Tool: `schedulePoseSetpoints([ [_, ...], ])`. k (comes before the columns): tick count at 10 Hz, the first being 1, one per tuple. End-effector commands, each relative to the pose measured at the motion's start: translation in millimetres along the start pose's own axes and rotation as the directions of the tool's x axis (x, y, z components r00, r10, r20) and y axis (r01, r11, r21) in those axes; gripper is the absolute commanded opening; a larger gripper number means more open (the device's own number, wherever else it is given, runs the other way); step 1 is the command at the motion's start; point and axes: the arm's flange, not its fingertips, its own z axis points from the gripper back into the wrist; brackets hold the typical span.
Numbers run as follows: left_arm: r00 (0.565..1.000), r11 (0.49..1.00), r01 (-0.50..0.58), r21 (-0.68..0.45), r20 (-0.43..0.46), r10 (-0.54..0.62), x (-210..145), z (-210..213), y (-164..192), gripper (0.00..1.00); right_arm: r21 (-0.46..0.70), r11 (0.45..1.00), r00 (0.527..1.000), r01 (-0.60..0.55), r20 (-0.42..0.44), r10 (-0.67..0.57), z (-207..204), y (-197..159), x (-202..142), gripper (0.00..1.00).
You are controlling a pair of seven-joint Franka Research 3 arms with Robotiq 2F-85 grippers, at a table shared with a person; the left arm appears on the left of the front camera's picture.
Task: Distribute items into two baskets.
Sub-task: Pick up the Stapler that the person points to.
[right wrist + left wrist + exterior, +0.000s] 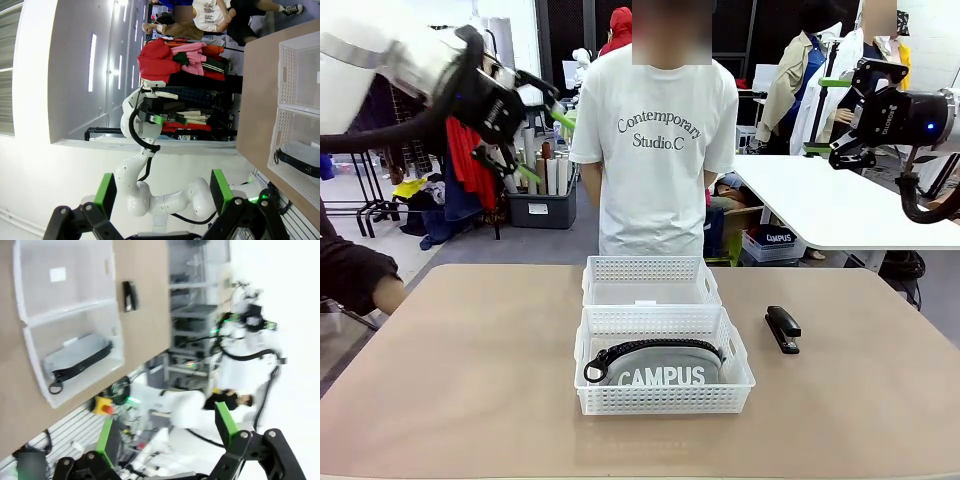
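Tan table, mid-sort: grey pouch in the near basket, black stapler beside it toward the right edge; the right gripper, open aloft like the left gripper, should straddle the stapler's narrow sides for the empty far basket.

A robotics lab sharing floor space with a garment workroom: I stand at a tan worktop with my white left arm and right arm raised above it, a yellow emergency-stop button near its edge. Behind the person facing me hang racks of red and dark clothes. A grey bin of upright rolls, a white table and metal shelving stand around the room.
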Motion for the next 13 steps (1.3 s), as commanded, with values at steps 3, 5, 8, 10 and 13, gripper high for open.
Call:
schedulePoseSetpoints([
  [3, 0.995, 0.966, 0.051, -0.253, 0.101, -0.026, 3, 36, 17, 1.0, 0.004, 1.0, 1.0, -0.002, 0.002, 0.002, -1, 2, 0, 1.0],
  [5, 0.99, 0.94, 0.1, -0.327, 0.123, -0.063, 10, 44, 24, 1.0, 0.004, 1.0, 1.0, -0.002, 0.002, 0.002, -1, 2, 0, 1.0],
  [8, 0.99, 0.907, 0.093, -0.411, 0.134, -0.041, 11, 55, 35, 1.0, 0.004, 1.0, 1.0, -0.002, 0.002, 0.002, -1, 2, 0, 1.0],
  [10, 0.987, 0.9, 0.118, -0.419, 0.153, -0.058, 12, 61, 40, 1.0, 0.004, 1.0, 1.0, -0.002, 0.002, 0.002, -1, 2, 0, 1.0],
  [13, 0.981, 0.899, 0.142, -0.414, 0.178, -0.073, 14, 64, 41, 1.0, 0.004, 1.0, 1.0, -0.002, 0.002, 0.002, -1, 2, 0, 1.0],
])
